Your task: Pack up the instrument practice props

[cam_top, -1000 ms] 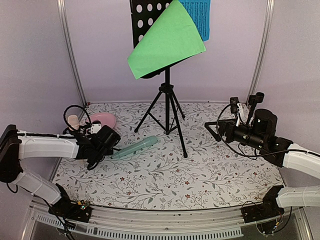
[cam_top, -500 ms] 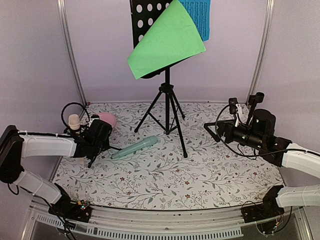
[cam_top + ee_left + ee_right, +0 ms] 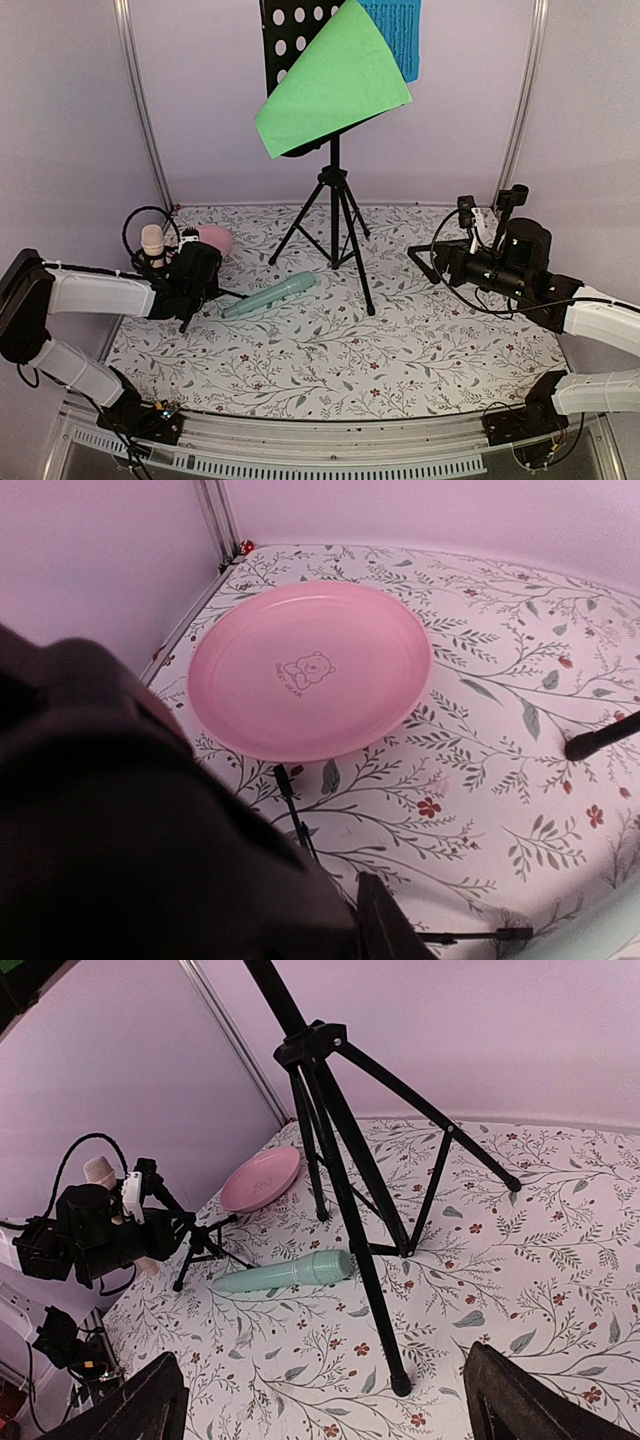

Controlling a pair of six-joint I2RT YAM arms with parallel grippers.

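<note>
The black perforated music rack (image 3: 288, 38) stands on its tripod legs (image 3: 336, 215) at the back, carrying a green sheet (image 3: 330, 85) and a blue sheet (image 3: 398, 30). The mint microphone (image 3: 270, 295) lies on the floral mat; it also shows in the right wrist view (image 3: 285, 1274). My left gripper (image 3: 188, 282) is shut on a small black microphone tripod (image 3: 198, 1242) that carries the beige microphone (image 3: 152, 243) upright. In the left wrist view a dark mass hides most of the jaws; one finger (image 3: 385, 930) and thin tripod legs (image 3: 292, 815) show. My right gripper (image 3: 440, 262) is open and empty, facing the rack's legs (image 3: 345, 1175).
A pink plate (image 3: 310, 665) lies at the back left by the corner post, just beyond my left gripper; it also shows in the top view (image 3: 212, 238). Purple walls and metal posts (image 3: 140, 100) close in the mat on three sides.
My left gripper has shifted a little with the small tripod, and the beige microphone now stands more upright. The right arm has barely moved.
</note>
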